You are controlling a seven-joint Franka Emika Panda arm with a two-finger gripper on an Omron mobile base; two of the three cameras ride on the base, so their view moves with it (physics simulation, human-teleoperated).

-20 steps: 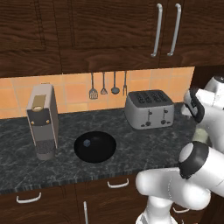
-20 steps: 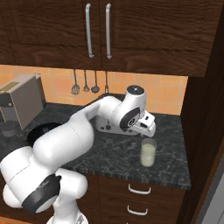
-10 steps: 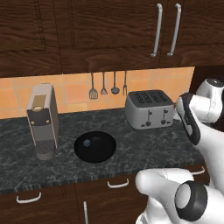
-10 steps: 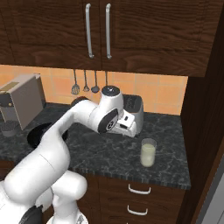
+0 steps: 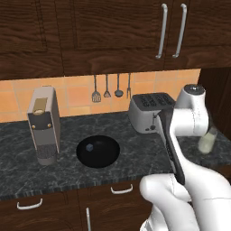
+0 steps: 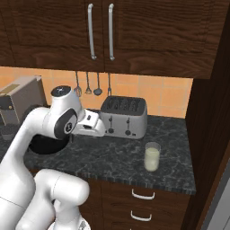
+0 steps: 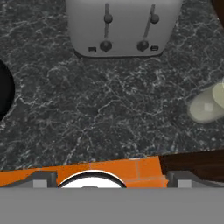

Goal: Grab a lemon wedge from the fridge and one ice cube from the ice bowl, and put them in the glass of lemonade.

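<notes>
The glass of lemonade [image 6: 152,157] stands on the dark counter right of the toaster, also low right as the glass [image 5: 207,141] and at the right edge as the glass [image 7: 208,105]. A small pale speck sits in its liquid; I cannot tell what it is. The ice bowl [image 5: 98,152] lies left of the toaster with an ice cube [image 5: 89,147] in it; the bowl's rim [image 7: 4,89] shows at the left edge. My gripper [image 6: 96,131] hangs open and empty over the counter in front of the toaster, between bowl and glass. The lemon wedge is out of view; the fridge's grey edge shows at the lower right.
A steel toaster [image 6: 124,116] stands against the tiled wall, with a coffee machine [image 5: 43,124] at the far left. Utensils [image 5: 107,88] hang on the wall under dark cabinets. A tall dark panel [image 6: 211,112] closes the counter's right end.
The arm has swung left, away from above the glass to in front of the toaster. The jaws stayed wide. Glass, bowl and toaster have not moved.
</notes>
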